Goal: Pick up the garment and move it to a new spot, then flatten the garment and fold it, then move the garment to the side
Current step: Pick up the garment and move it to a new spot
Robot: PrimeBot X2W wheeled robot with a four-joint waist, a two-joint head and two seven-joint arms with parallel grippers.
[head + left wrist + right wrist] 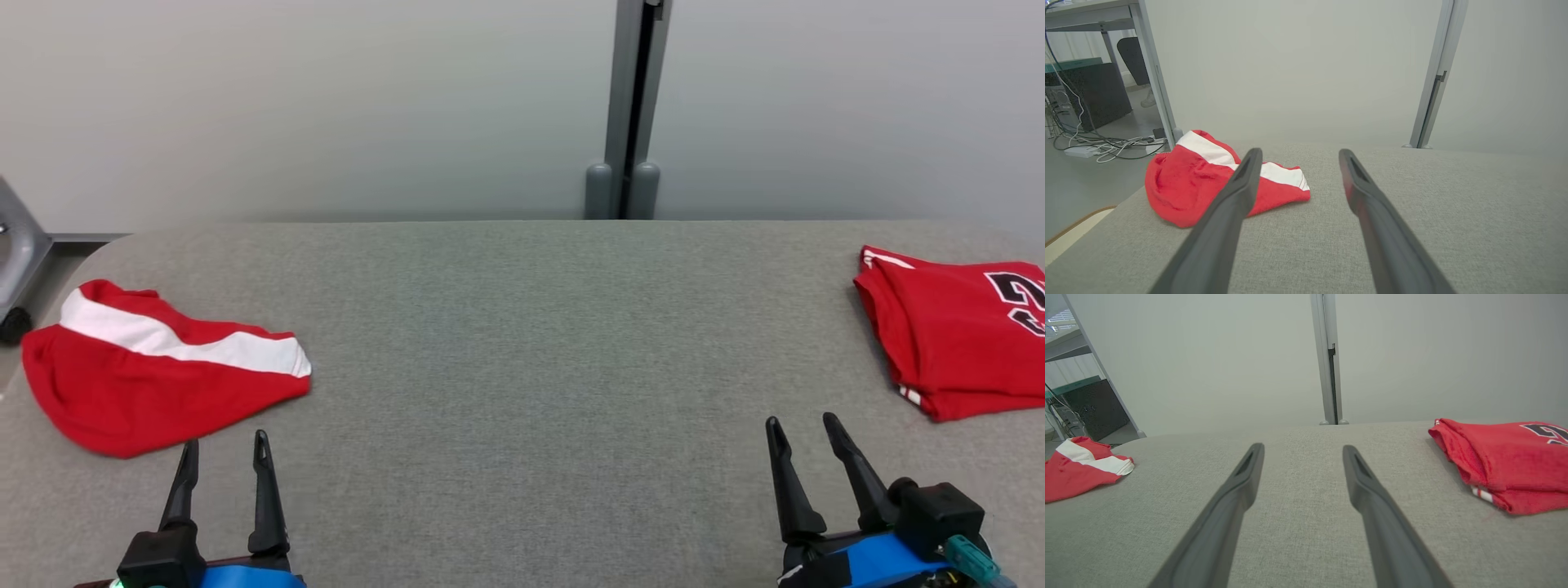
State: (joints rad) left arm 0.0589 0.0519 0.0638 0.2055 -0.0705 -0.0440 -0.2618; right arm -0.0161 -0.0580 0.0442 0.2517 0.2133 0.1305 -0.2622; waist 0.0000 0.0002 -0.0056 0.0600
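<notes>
A crumpled red garment (155, 380) with a white band lies at the table's left edge; it also shows in the left wrist view as the garment (1184, 183) and far left in the right wrist view as the garment (1077, 471). My left gripper (225, 449) stands open just in front of it, touching nothing. At the lower right my right gripper (804, 429) is open and empty over bare cloth. Both left fingers (1237, 196) point toward the garment's right end.
A folded red jersey (959, 327) with dark numerals lies at the far right, seen again as the jersey (1502, 461). The grey fabric table (522, 327) backs onto a pale partition with a post (624, 106). Cables and a desk stand beyond the left edge.
</notes>
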